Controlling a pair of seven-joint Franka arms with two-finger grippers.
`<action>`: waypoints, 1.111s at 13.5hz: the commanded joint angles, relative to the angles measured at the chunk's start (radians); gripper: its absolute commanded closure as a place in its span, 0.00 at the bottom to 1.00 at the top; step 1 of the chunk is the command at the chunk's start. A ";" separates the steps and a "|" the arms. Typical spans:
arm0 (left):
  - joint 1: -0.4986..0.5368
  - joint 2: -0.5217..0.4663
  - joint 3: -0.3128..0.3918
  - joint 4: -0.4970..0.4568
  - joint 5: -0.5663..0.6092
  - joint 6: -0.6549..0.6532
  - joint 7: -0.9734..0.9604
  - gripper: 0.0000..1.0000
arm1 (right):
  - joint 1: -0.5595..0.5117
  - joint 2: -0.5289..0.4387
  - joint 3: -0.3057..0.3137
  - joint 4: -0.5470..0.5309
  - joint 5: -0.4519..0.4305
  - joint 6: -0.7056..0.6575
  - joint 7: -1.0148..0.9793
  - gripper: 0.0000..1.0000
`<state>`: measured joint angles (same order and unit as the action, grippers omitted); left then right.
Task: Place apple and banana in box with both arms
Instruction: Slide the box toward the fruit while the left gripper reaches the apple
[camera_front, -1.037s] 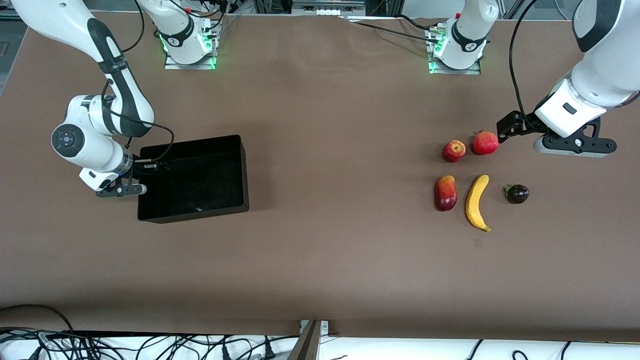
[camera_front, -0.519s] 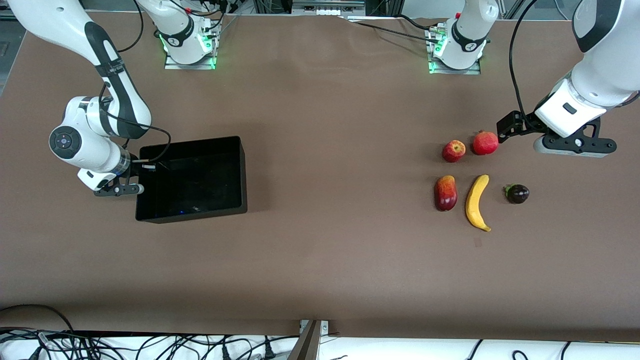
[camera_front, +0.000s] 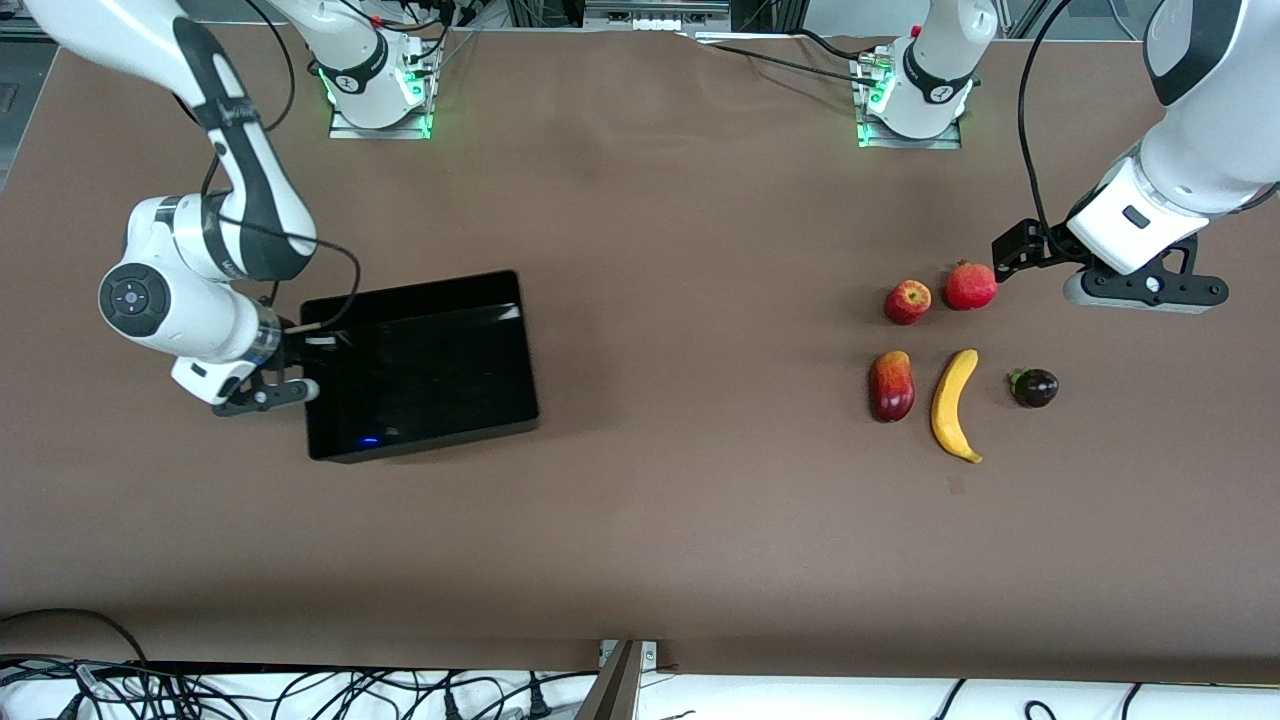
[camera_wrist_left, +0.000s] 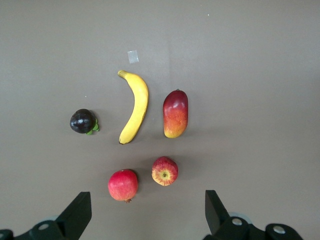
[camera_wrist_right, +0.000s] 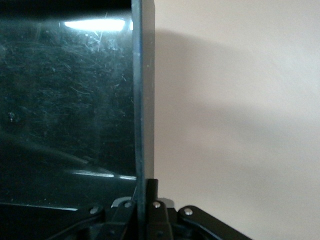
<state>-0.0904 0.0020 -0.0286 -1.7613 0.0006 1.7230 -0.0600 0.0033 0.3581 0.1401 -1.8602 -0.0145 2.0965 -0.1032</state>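
Right gripper (camera_front: 300, 385) clamped tight on the wall of the black box (camera_front: 425, 365) at the right arm's end of the table; left gripper (camera_front: 1145, 290) waits wide open, holding nothing, above the table by the apple (camera_front: 908, 302), with the banana (camera_front: 955, 404) lying nearer the camera.

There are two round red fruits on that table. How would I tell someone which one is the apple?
Look toward the left arm's end of the brown table, where five fruits lie in a cluster. Two round red ones sit side by side, farther from the front camera than the banana. The apple is the one beside the pomegranate-like fruit, toward the right arm's end; it has yellowish streaks and a stem dimple, no crown tip.
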 joint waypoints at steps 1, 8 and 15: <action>-0.005 0.000 0.001 0.010 0.016 -0.019 -0.008 0.00 | 0.108 0.007 0.004 0.108 0.034 -0.056 0.115 1.00; -0.012 0.096 -0.002 0.100 0.002 -0.118 -0.008 0.00 | 0.480 0.217 0.004 0.343 0.073 -0.044 0.646 1.00; 0.001 0.158 -0.002 -0.045 0.019 -0.015 0.011 0.00 | 0.699 0.397 -0.010 0.444 0.059 0.122 0.793 1.00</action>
<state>-0.0924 0.1610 -0.0295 -1.7191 0.0010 1.6219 -0.0590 0.6636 0.7201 0.1489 -1.4603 0.0360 2.2026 0.6773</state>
